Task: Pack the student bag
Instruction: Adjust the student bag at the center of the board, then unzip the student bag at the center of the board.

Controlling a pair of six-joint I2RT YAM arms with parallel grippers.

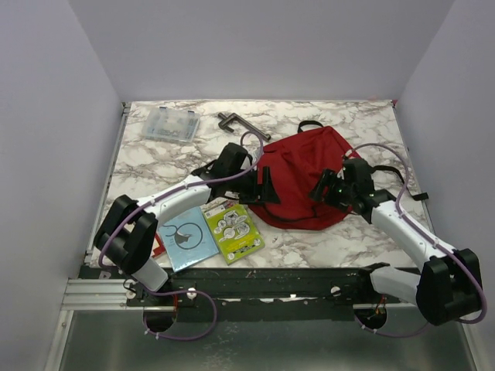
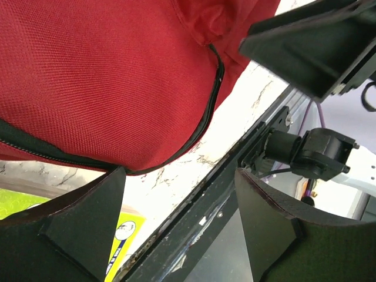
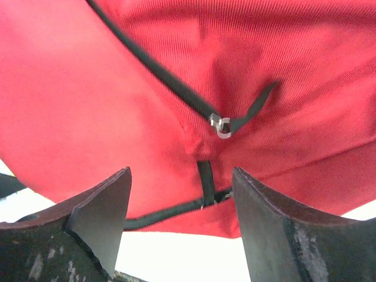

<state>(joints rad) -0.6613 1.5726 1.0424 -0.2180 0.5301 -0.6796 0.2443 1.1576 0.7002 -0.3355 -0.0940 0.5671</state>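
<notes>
Student bag (image 1: 302, 174) at centre right of frame, flat on table (image 1: 348, 239). Left gripper (image 1: 267, 185) at bag's left edge, right gripper (image 1: 319, 190) over bag's right part. Plastic box (image 1: 170, 124) at upper left. Clamp (image 1: 241, 126) right of box, above bag's upper-left corner. Booklet (image 1: 186, 238) and card (image 1: 232, 230) side by side at lower left, card nearer bag.

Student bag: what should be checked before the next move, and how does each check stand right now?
1. Left pincer open and empty: ok.
2. Right pincer open and empty: ok.
3. Zipper pull in sight ahead of the right pincer: ok.
4. Student bag unzipped for packing: cannot tell.
5. Green booklet and blue booklet inside the bag: not ok, both lie on the table beside it.
</notes>
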